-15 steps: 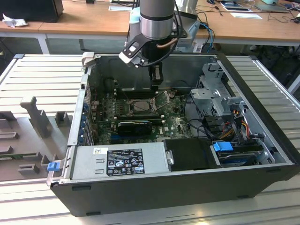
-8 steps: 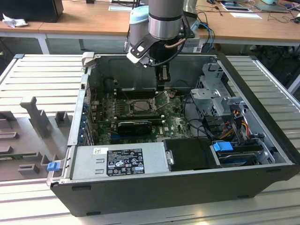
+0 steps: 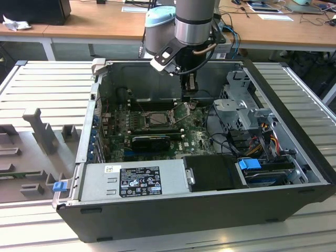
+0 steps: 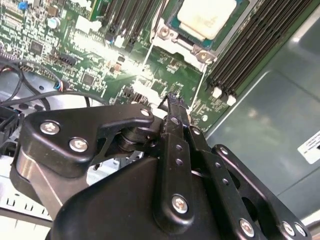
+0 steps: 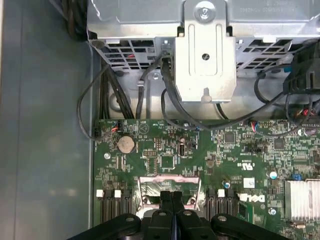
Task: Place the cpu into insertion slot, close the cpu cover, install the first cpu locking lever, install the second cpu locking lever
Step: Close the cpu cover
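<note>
The tool point(image 5: 171, 195) hangs inside the open computer case point(image 3: 210, 215), low over the green motherboard point(image 5: 165, 145) and just beside the insertion slot point(image 3: 156, 118) — its two fingers point(image 5: 165, 202) are pressed together with nothing between them. In the second wrist view the cpu point(image 4: 207, 17) lies flat in that slot, pale top up — apart from the tool's tips.

Count: 1 case point(image 3: 184, 215), 1 motherboard point(image 3: 197, 137), 1 cpu point(image 4: 207, 17), 1 power supply point(image 3: 131, 178), 1 coin cell point(image 5: 126, 144), 1 heatsink point(image 5: 301, 200), 2 blue clips point(image 3: 59, 185) point(image 3: 249, 164), 1 arm point(image 3: 195, 21), 1 end effector point(image 5: 171, 195).
</note>
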Controlling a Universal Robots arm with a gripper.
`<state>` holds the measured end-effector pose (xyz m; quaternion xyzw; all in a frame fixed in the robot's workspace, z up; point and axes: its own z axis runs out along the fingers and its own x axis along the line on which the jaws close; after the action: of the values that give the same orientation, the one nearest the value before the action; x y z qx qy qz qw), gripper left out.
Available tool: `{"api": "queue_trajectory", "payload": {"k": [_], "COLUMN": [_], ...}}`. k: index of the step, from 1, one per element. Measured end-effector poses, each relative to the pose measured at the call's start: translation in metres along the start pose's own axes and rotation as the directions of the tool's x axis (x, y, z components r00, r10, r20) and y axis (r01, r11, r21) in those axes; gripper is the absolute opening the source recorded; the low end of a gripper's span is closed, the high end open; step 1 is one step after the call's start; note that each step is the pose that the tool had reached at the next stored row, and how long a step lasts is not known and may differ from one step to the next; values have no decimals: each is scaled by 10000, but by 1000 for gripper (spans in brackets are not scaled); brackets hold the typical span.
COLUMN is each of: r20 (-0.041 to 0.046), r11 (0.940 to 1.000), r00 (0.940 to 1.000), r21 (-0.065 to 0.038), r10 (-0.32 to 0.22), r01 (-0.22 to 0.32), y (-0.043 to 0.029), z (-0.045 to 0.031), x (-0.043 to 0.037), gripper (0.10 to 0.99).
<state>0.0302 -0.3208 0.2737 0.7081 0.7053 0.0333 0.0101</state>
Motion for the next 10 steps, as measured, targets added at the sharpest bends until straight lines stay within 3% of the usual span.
{"api": "queue_trajectory", "payload": {"k": [5, 10], "r20": [-1, -13], "r11": [10000, 9998], "r00": [10000, 9998], "r21": [0, 21], "r10": [-1, -191], "r01": [1, 191], "y": [85, 161], "z": [16, 134], "x": [0, -3], "gripper": [106, 106]}}
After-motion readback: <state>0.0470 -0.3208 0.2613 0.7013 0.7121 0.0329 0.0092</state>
